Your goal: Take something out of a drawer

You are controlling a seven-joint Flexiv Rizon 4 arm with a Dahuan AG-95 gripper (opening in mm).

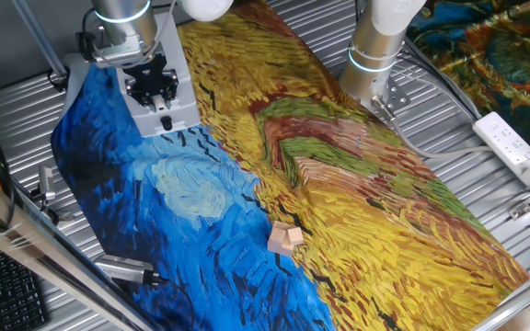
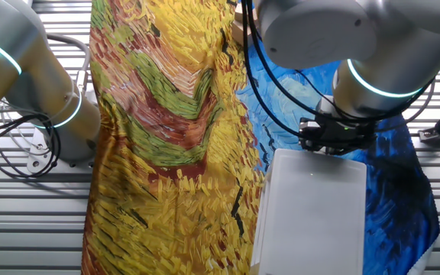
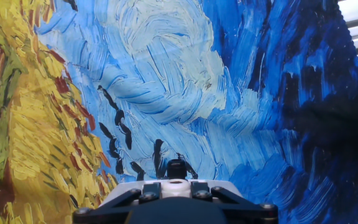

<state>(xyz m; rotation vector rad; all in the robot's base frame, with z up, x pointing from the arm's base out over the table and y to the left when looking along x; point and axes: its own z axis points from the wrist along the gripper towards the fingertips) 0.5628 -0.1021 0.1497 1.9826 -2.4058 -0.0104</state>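
Note:
The grey boxy unit stands at the far left of the painted cloth, and its pale top also shows in the other fixed view. The drawer front with its tiny knob faces the cloth and looks pushed in. My gripper hangs in front of the unit's drawer front, just below its top edge, and also shows in the other fixed view. In the hand view my gripper has its fingers close on either side of a small white round piece. I cannot tell whether they grip it. A small dark knob shows just beyond.
Small pale wooden blocks lie on the cloth near its front edge. A second robot arm's base stands at the back. A white power strip lies on the metal table at the right. A keyboard sits at front left.

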